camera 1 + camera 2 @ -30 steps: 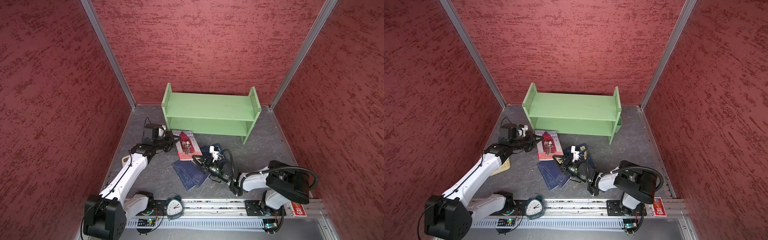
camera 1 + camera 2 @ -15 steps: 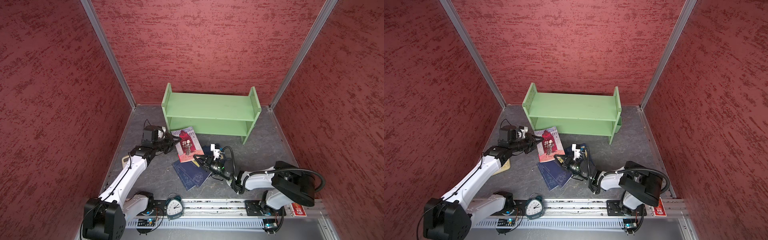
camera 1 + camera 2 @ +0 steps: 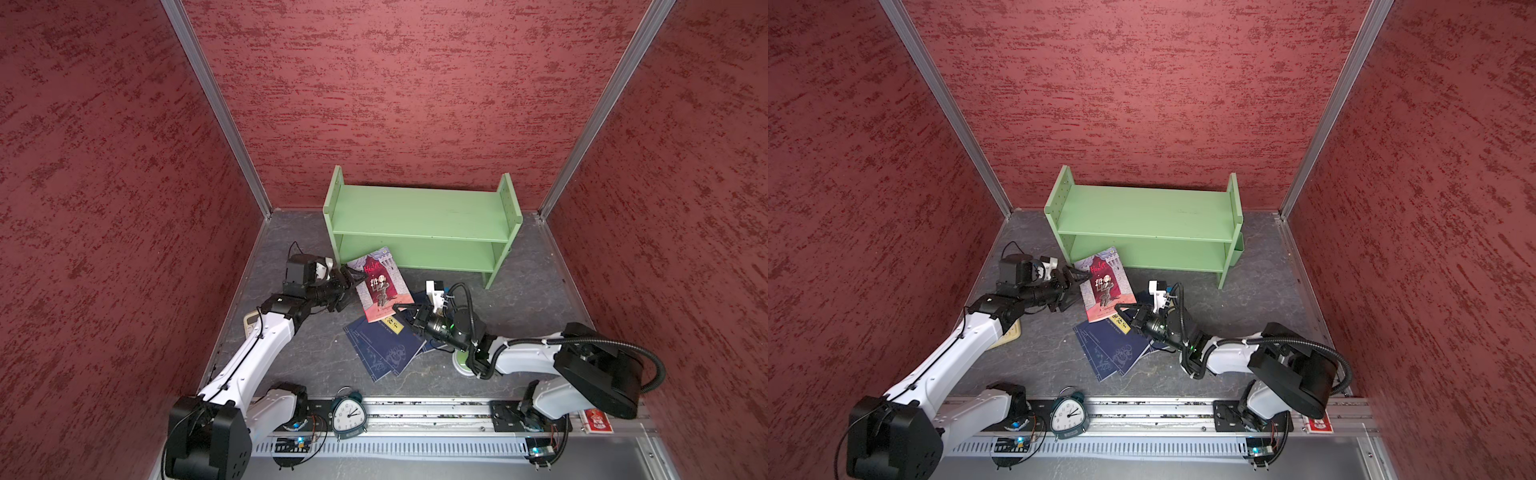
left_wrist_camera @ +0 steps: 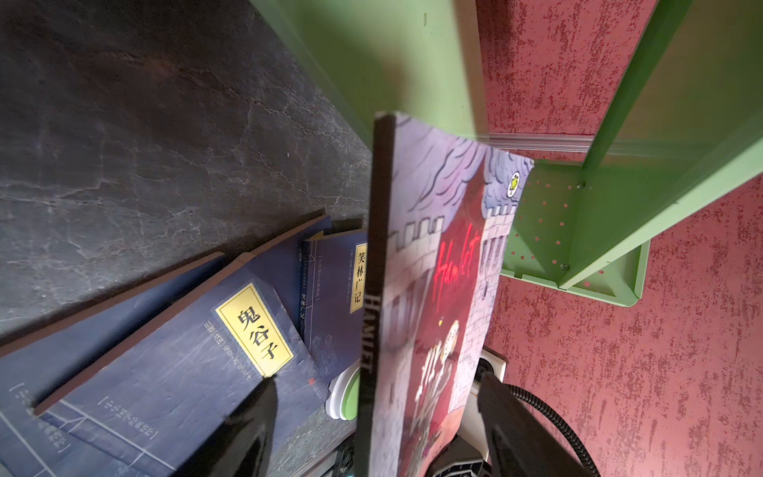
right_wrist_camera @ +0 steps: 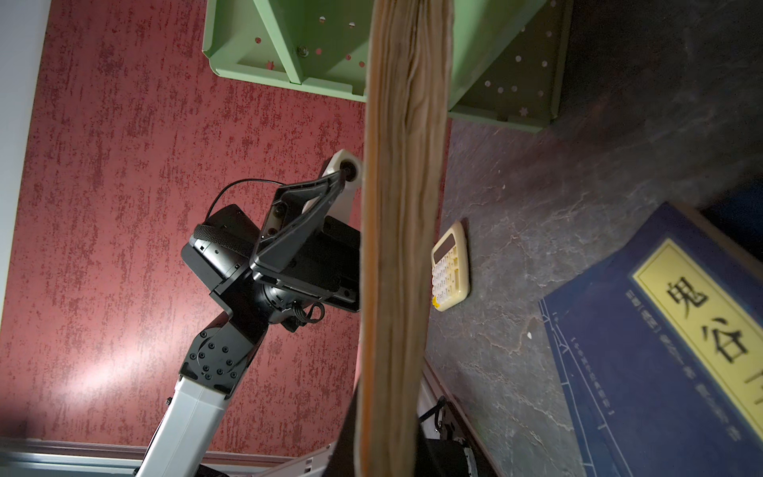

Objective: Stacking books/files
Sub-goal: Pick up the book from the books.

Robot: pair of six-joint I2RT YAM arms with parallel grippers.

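Centre of both top views, just below the green shelf (image 3: pixel 419 216): red-and-white paperback (image 3: pixel 380 291), one item, raised off the table (image 3: pixel 291 357) and tilted, its lower edge over the fanned navy paperbacks (image 3: pixel 386 349); whether it touches them cannot be told. Handling, by judgement: thin, light, limp; likely to sag or swing when pinched at one edge; glossy cover probably slick. Best hold: deep on the bound spine side, where the block is stiffest, rather than on loose page corners. Right gripper (image 3: pixel 397 308): closed tight on the book's lower edge, the page block running straight up the right wrist view. Right arm: reaching from the lower right of frame toward centre, forearm well above the table, wrist rolled sideways. Left gripper (image 3: pixel 351 289): jaws wide, one on either side of the spine at the book's left edge, holding nothing, gaps showing in the left wrist view. Left arm: extended from the lower left corner, elbow nearly straight, wrist tilted downward
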